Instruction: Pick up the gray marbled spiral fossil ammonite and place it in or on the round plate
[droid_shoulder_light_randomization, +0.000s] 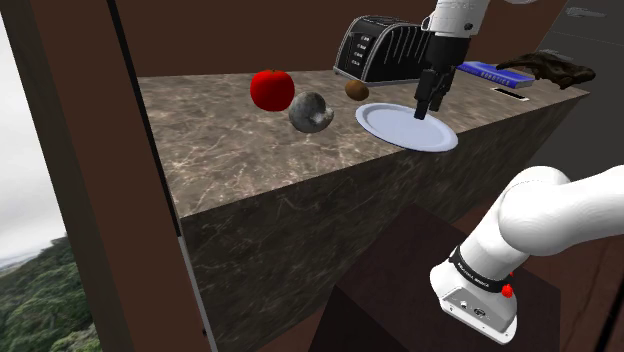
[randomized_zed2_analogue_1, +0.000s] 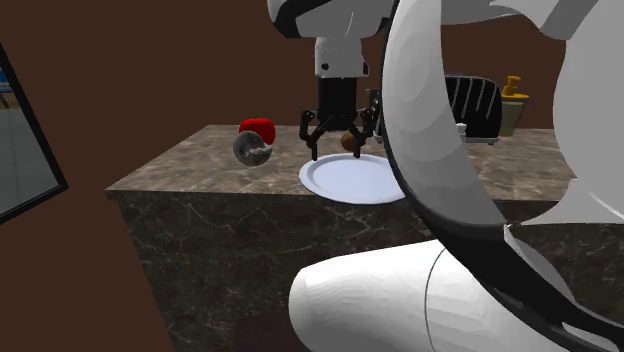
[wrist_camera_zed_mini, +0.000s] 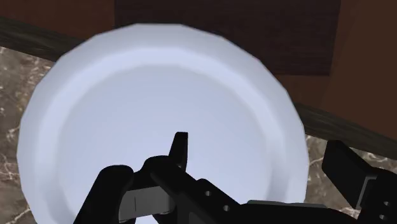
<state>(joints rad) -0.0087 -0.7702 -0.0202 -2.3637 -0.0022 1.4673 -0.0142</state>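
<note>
**A:** where's the gripper (droid_shoulder_light_randomization: 430, 106) at?

**B:** upper middle of the shoulder view, hanging over the white plate (droid_shoulder_light_randomization: 392, 134). Fingers spread wide, nothing in them.

**A:** and the ammonite (droid_shoulder_light_randomization: 311, 112)?

**B:** sitting on the marble counter (droid_shoulder_light_randomization: 230, 150) just left of the plate, not touching it, lower right of the red fruit (droid_shoulder_light_randomization: 271, 89).

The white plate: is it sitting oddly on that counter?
Yes. The round white plate juts slightly past the edge of the brown marbled counter on the robot's side, so part of its rim overhangs. Nothing else looks spilled or broken.
</note>
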